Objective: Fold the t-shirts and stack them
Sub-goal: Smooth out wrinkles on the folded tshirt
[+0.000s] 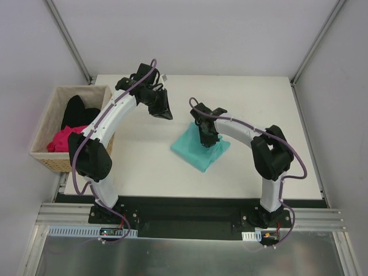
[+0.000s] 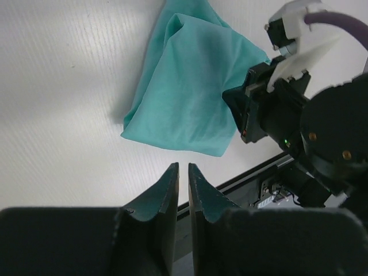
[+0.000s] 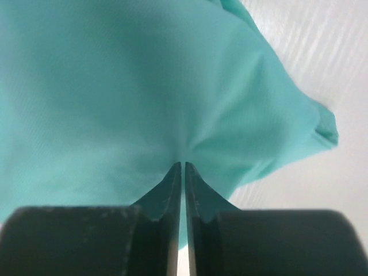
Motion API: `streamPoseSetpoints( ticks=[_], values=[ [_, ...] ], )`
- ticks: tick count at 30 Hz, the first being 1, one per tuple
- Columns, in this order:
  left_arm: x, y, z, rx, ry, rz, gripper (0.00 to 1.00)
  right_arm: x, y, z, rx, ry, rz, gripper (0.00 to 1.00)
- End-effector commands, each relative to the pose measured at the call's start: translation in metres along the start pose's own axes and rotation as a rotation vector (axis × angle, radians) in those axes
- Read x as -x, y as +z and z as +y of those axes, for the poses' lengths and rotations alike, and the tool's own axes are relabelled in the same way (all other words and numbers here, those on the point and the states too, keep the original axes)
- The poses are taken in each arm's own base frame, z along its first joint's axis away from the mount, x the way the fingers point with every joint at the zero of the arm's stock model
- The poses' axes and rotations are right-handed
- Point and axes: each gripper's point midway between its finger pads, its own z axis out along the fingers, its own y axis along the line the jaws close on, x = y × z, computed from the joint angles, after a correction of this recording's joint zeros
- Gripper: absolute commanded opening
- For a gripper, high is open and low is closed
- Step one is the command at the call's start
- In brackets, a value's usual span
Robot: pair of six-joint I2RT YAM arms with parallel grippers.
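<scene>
The right gripper point(image 3: 183, 165) has its fingers pressed together just over the teal t-shirt point(image 1: 195, 152), pinching nothing, near the garment's middle. The shirt lies as a folded, roughly square bundle about the middle of the white table point(image 1: 259, 103). The left gripper point(image 1: 163, 112) hangs toward 11 o'clock from the shirt, apart from it, its fingers drawn almost together on nothing. At 9 o'clock, just off the table's edge, a wicker basket point(image 1: 43, 156) holds the black t-shirt point(image 1: 75, 112) and, at its 6 o'clock side, the magenta t-shirt point(image 1: 62, 141).
</scene>
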Motion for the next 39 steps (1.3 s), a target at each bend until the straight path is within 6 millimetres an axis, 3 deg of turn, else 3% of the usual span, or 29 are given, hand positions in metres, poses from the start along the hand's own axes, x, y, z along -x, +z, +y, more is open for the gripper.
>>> streamPoseSetpoints(
  ticks=[1,4,8,11,16,25,33,39],
  values=[
    [-0.001,-0.008,0.009,0.021,0.034,-0.019,0.11,0.012,-0.074,-0.01,-0.086,0.009,-0.166,0.15],
    [-0.002,0.0,0.012,0.019,0.034,0.005,0.11,0.013,-0.107,-0.013,-0.1,0.022,-0.222,0.22],
    [-0.002,0.011,0.014,0.009,0.038,0.035,0.11,0.015,-0.121,-0.026,-0.154,0.059,-0.257,0.3],
    [0.0,0.018,0.013,-0.007,0.048,0.047,0.11,0.014,-0.114,-0.033,-0.207,0.049,-0.248,0.37],
    [0.006,0.034,0.013,-0.028,0.064,0.08,0.11,0.023,-0.103,-0.035,-0.275,0.024,-0.224,0.37],
    [0.015,0.057,0.008,-0.088,0.079,0.129,0.11,0.032,-0.082,-0.043,-0.283,0.094,-0.168,0.14],
    [0.009,0.079,0.019,-0.092,0.06,0.19,0.11,0.044,-0.056,-0.052,-0.275,0.149,-0.097,0.13],
    [0.02,0.095,0.013,-0.139,0.046,0.216,0.12,0.055,-0.051,-0.047,-0.248,0.126,-0.088,0.14]
  ],
)
